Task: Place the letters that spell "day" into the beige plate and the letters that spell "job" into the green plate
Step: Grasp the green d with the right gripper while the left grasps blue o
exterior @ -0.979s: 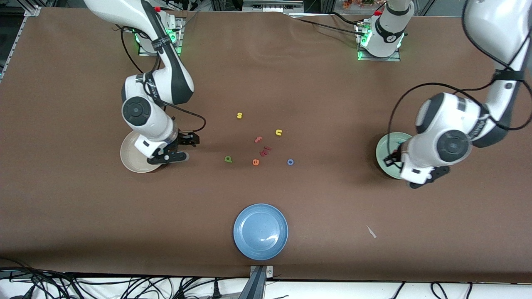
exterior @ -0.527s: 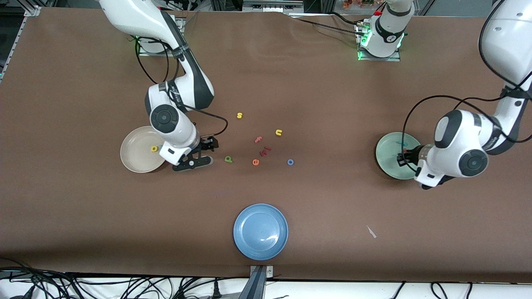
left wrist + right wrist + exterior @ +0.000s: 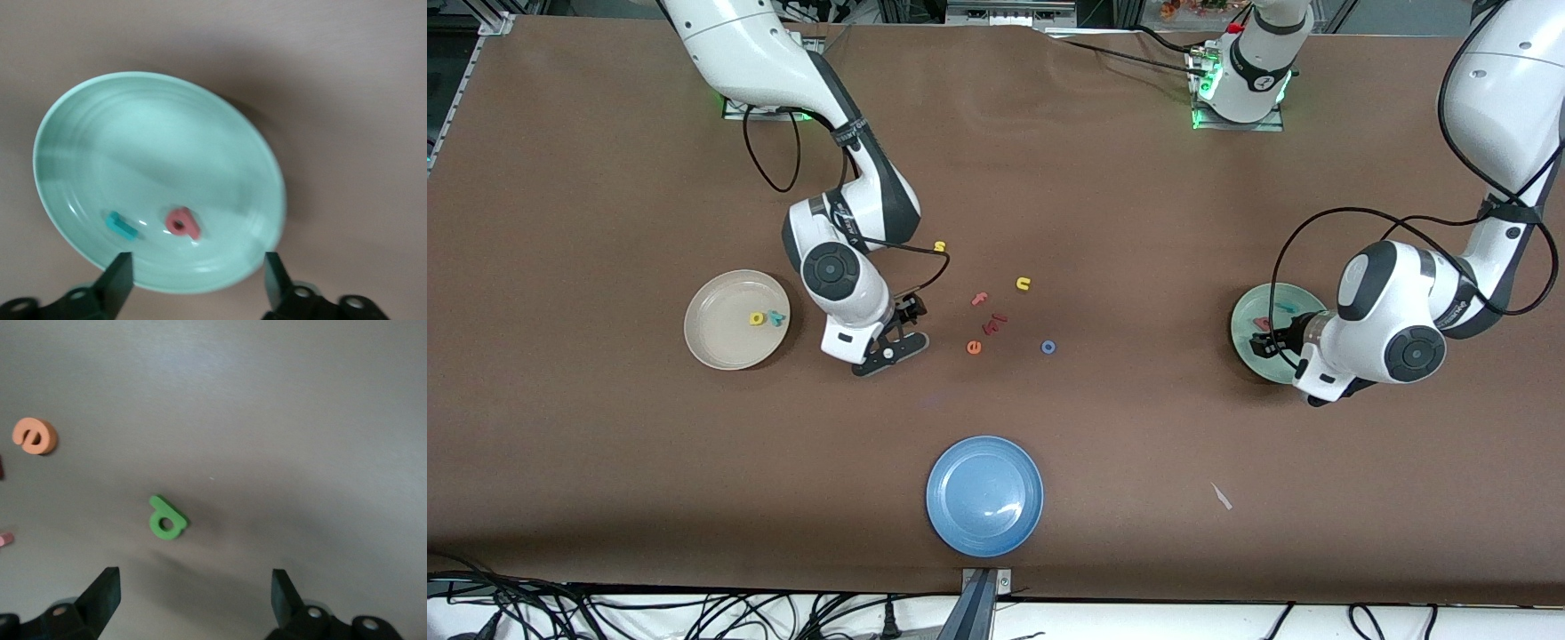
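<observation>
The beige plate [image 3: 713, 342] holds the yellow a [image 3: 757, 317] and the teal y [image 3: 776, 316]. The green d [image 3: 167, 518] lies on the table just below my open right gripper [image 3: 193, 587] [image 3: 900, 331]; in the front view the hand covers it. The green plate [image 3: 1239, 332] [image 3: 147, 147] holds the teal j [image 3: 122, 225] and the red-pink b [image 3: 181, 222]. My left gripper [image 3: 199, 260] [image 3: 1272, 342] hangs open and empty over that plate's rim. The blue o [image 3: 1048, 347] lies on the table between the plates.
An orange e [image 3: 974, 348] [image 3: 35, 435], a pink f [image 3: 980, 299], a dark red piece [image 3: 996, 322], a yellow u [image 3: 1023, 284] and a yellow s [image 3: 939, 246] lie mid-table. A blue plate [image 3: 984, 495] sits near the front edge.
My right arm moved from the beige plate, leaving the teal y beside the a, to over the green d. My left gripper opened and the red-pink b now lies in the green plate.
</observation>
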